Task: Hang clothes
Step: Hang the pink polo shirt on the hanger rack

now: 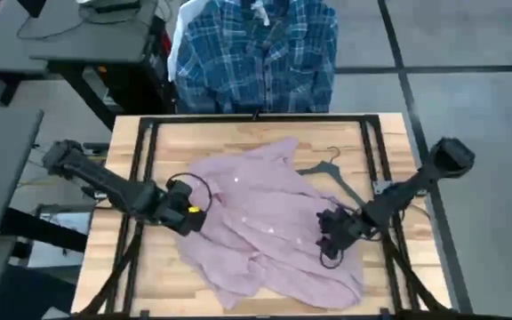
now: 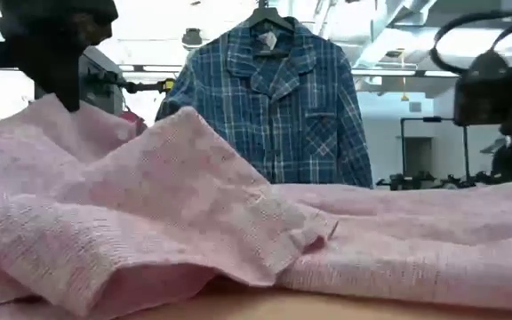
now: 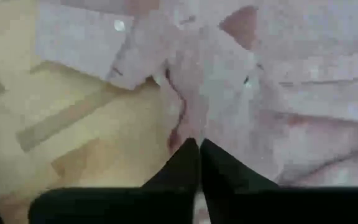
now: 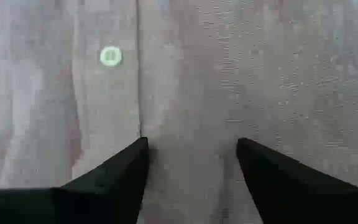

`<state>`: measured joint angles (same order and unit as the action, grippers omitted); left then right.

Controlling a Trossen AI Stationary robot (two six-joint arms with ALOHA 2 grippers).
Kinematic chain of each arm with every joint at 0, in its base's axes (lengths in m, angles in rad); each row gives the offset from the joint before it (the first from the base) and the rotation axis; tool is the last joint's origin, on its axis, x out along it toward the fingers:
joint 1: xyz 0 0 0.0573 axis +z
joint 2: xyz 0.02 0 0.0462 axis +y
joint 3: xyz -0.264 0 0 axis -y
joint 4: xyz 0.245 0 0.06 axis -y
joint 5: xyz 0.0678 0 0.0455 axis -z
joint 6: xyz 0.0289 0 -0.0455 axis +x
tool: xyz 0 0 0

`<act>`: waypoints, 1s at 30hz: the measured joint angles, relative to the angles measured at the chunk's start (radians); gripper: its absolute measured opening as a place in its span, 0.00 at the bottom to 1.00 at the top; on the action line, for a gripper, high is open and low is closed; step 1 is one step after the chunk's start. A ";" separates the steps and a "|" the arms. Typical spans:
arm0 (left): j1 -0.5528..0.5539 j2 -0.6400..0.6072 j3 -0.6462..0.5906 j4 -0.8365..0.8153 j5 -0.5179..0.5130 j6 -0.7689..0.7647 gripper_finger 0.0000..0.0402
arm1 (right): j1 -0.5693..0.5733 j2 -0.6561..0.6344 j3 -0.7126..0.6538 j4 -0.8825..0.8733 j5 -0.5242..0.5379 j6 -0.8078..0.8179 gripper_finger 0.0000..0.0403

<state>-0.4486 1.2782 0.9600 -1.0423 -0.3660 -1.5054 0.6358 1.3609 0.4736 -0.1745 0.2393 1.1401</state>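
Note:
A dusty pink shirt lies crumpled and spread over the middle of the wooden table. It fills the foreground of the low view. My left gripper is at the shirt's left edge, shut on the cloth. My right gripper hangs open over the shirt's right part, its fingers on either side of plain cloth beside a buttoned strip. Whether they touch the cloth, I cannot tell. A dark wire hanger lies on the table by the shirt's far right edge. My left gripper pinches a raised fold of the pink shirt near its left edge between its two fingertips. It comes at the fold slanting down from the table's left. One layer or several, I cannot tell. The rest of the shirt lies on the table.
A blue-and-white plaid shirt hangs on a hanger beyond the table's far edge, also in the low view. Black frame rails run along the table's sides and far edge. Bare wood shows to the left of the pink shirt.

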 joint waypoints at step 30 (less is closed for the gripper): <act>0.065 -0.190 0.000 0.187 -0.001 0.155 0.39 | -0.092 -0.257 0.345 -0.688 0.015 -0.257 0.58</act>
<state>-0.3835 1.0877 0.9600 -0.8552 -0.3674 -1.3503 0.5442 1.1037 0.8185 -0.8622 0.2547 0.8834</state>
